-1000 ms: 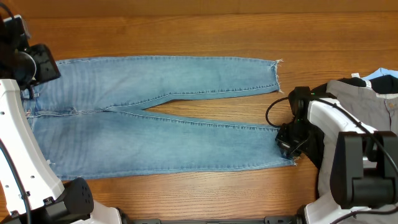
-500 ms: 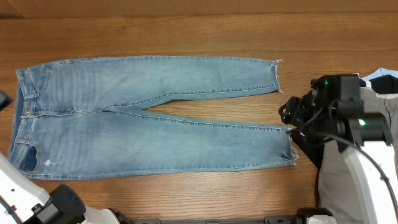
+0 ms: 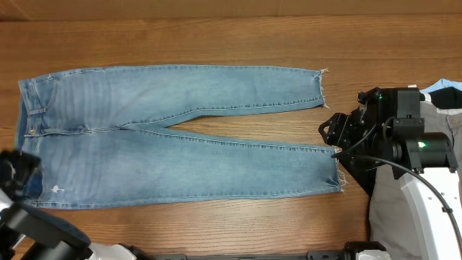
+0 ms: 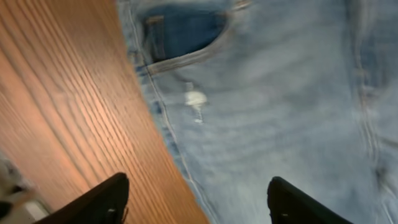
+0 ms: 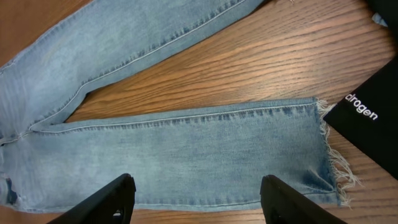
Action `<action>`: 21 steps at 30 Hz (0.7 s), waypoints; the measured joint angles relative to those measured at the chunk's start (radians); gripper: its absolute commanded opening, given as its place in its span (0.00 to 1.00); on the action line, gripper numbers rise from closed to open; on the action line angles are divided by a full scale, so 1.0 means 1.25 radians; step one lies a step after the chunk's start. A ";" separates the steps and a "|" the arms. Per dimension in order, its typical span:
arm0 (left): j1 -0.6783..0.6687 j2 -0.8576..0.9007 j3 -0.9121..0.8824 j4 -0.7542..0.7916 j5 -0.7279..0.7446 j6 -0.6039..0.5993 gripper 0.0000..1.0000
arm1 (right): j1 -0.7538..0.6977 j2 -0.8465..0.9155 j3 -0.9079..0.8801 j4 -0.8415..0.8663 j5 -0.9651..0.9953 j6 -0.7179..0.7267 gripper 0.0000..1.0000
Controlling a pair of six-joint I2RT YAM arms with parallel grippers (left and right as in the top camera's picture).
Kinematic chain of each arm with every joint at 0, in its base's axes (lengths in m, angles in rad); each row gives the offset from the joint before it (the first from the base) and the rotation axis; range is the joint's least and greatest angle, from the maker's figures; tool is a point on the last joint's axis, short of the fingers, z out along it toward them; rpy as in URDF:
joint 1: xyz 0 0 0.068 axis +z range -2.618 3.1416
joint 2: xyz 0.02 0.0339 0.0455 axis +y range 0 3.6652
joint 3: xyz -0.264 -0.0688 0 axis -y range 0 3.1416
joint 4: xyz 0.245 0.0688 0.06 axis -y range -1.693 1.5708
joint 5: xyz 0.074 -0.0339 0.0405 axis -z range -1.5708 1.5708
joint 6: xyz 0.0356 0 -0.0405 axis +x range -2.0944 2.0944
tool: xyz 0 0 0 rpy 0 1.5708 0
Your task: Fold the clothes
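The clothes, light-blue jeans [image 3: 173, 137], lie flat on the wooden table with the waist at the left and both frayed hems [image 3: 321, 87] at the right. My left gripper [image 3: 16, 172] hovers blurred over the waist's near corner. In the left wrist view it [image 4: 199, 205] is open above the jeans' side seam, close to the pocket and the small white mark [image 4: 196, 99]. My right gripper [image 3: 330, 136] is off the ends of the legs. In the right wrist view it [image 5: 196, 200] stands open above the near leg [image 5: 186, 149], holding nothing.
Grey fabric [image 3: 422, 119] and a light-blue garment [image 3: 442, 89] are heaped at the right edge, partly under the right arm. In the right wrist view, a black item with white lettering [image 5: 373, 115] lies just past the near hem. Bare wood surrounds the jeans.
The right gripper opened, left the near hem and rose. The left arm swung from the far-left waist corner, out of view, to the near-left corner, its jaws widening.
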 measured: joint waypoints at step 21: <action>0.134 0.004 -0.334 0.432 0.164 0.042 0.73 | 0.000 0.000 0.000 -0.004 0.000 0.000 0.69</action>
